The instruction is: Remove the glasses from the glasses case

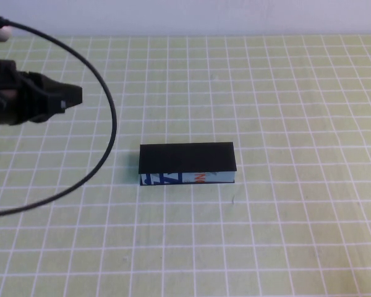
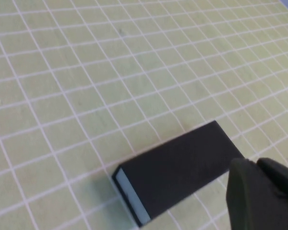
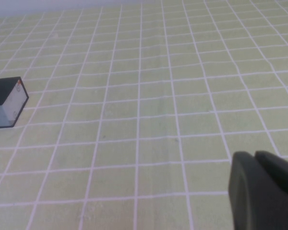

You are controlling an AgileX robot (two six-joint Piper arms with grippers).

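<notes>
The glasses case [image 1: 187, 158] lies closed in the middle of the mat, a long black box with its light-blue printed side facing the robot. The glasses are hidden, since the lid is down. My left gripper [image 1: 77, 96] hovers at the far left, well clear of the case, with its fingers pressed together and nothing between them. In the left wrist view the case [image 2: 177, 167] lies just beyond the left gripper [image 2: 254, 165]. The right gripper [image 3: 253, 155] is shut and empty above bare mat, with the case [image 3: 7, 100] far off to one side. The right arm is outside the high view.
A green mat with a white grid [image 1: 284, 216] covers the table. A black cable [image 1: 111, 124] arcs from the left arm over the mat's left part. A small white fitting on the left arm's cable shows at the back left corner.
</notes>
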